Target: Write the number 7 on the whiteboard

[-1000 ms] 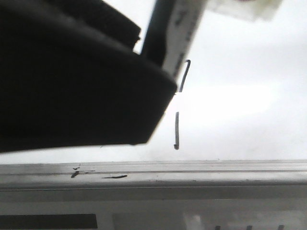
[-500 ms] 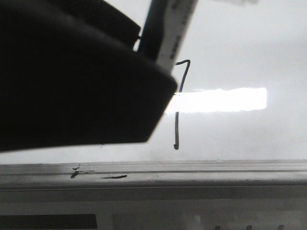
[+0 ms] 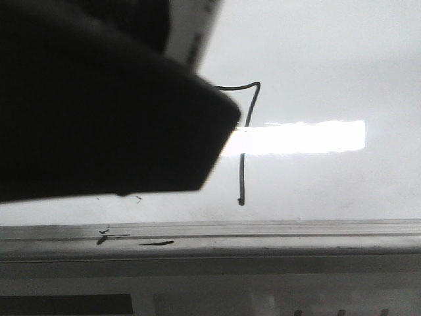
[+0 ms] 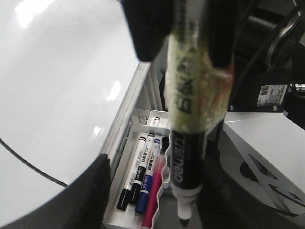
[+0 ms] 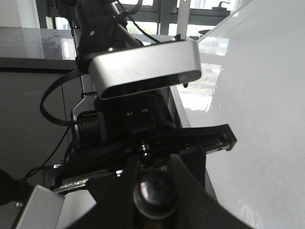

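Note:
The number 7 [image 3: 243, 141] is drawn in thin black on the whiteboard [image 3: 316, 59], with its top bar now showing and its stem ending in a small hook above the grey ledge [image 3: 263, 230]. My right gripper [image 5: 152, 195] is shut on the marker, seen end-on [image 5: 153, 193]. In the left wrist view the marker [image 4: 190, 105] hangs tip down, gripped high up by black fingers [image 4: 143, 28]. My left gripper [image 4: 152, 205] is open, and the marker tip sits between its fingers [image 4: 90, 195] without touching them. The board shows in both wrist views [image 4: 62, 86] [image 5: 257, 71].
A large black arm part [image 3: 99, 112] fills the left of the front view, with the white marker barrel [image 3: 191, 26] above it. A white tray [image 4: 125, 198] holding several markers sits by the board's edge. The left arm's silver camera [image 5: 143, 67] faces the right wrist.
The marker and the black arm part have moved left, away from the 7, uncovering its top bar. The bright reflection strip appeared across the stem.

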`<state>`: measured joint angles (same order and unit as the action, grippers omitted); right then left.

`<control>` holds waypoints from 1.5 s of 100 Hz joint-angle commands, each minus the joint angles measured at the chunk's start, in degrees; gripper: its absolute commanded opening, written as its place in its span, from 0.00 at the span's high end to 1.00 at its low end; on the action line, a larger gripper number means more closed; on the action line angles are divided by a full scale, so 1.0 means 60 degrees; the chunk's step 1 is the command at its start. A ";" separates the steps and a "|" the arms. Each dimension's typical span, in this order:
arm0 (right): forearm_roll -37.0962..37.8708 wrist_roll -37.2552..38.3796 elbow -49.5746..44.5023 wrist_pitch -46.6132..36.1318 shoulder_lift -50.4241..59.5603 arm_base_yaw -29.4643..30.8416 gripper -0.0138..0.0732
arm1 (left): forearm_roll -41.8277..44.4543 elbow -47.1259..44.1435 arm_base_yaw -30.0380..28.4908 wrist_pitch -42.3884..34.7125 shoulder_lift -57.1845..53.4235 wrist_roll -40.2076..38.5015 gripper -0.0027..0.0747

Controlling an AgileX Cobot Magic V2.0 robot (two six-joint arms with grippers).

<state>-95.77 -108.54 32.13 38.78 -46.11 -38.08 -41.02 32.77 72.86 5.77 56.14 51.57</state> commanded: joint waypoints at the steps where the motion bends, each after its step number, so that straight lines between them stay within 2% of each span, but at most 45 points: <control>1: -0.0686 -0.0228 0.0500 0.0519 -0.0118 0.0049 0.89 | -0.1199 0.0423 0.0256 -0.1745 0.0664 -0.0821 0.61; 16: -0.0649 -0.0228 0.0603 0.0533 -0.0427 0.0049 0.89 | -0.1199 0.0423 0.0256 -0.1745 0.0664 -0.0821 0.82; 30: -0.0649 -0.0228 0.0603 0.0608 -0.0512 0.0049 0.89 | -0.1256 0.0423 0.0256 -0.1745 0.0664 -0.0821 0.97; 60: -0.0649 -0.0157 0.0603 0.0550 -0.0512 0.0049 0.87 | -0.1364 0.0423 0.0256 -0.1768 0.0664 -0.0821 0.99; 65: -0.0649 -0.0141 0.0603 0.0530 -0.0512 0.0049 0.82 | -0.1434 0.0423 0.0256 -0.1768 0.0664 -0.0821 0.99; 70: -0.0649 -0.0074 0.0603 0.0360 -0.0512 0.0049 0.72 | -0.1525 0.0423 0.0256 -0.1768 0.0664 -0.0821 0.99; 82: -0.0649 -0.0033 0.0603 -0.0320 -0.0512 0.0049 0.36 | -0.1566 0.0423 0.0239 -0.1708 0.0664 -0.0821 0.99; 89: -0.0711 -0.0033 0.0603 -0.0856 -0.0435 0.0049 0.20 | -0.1566 0.0423 0.0239 -0.1547 0.0664 -0.0821 0.99; 96: -0.0908 -0.0013 0.0641 -0.1427 -0.0157 0.0049 0.11 | -0.1548 0.0405 0.0239 -0.1128 0.0664 -0.0821 0.99; 102: -0.1045 -0.0013 0.0641 -0.1782 0.0192 0.0049 0.09 | -0.1548 0.0298 0.0222 -0.0726 0.0664 -0.0821 0.99; 116: -0.1045 -0.0013 0.0641 -0.2645 0.1338 0.0049 0.10 | -0.1674 0.0102 0.0206 -0.0689 0.0646 -0.0821 0.99; 128: -0.1045 0.0465 0.0641 -0.3367 0.2310 0.0049 0.20 | -0.2456 0.0037 -0.0115 -0.0862 0.0646 -0.0821 0.99; 137: -0.1045 0.0845 0.0622 -0.3810 0.2913 0.0049 0.41 | -0.3088 0.0037 -0.0666 -0.0862 0.0646 -0.0821 0.99; 150: -0.1045 0.0845 0.0605 -0.4358 0.3492 0.0049 0.90 | -0.4351 0.0037 -0.1713 -0.0862 0.0646 -0.0838 0.99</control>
<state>-100.43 -104.05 33.99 14.62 -26.73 -37.90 -56.86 30.65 66.26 13.28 56.81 50.83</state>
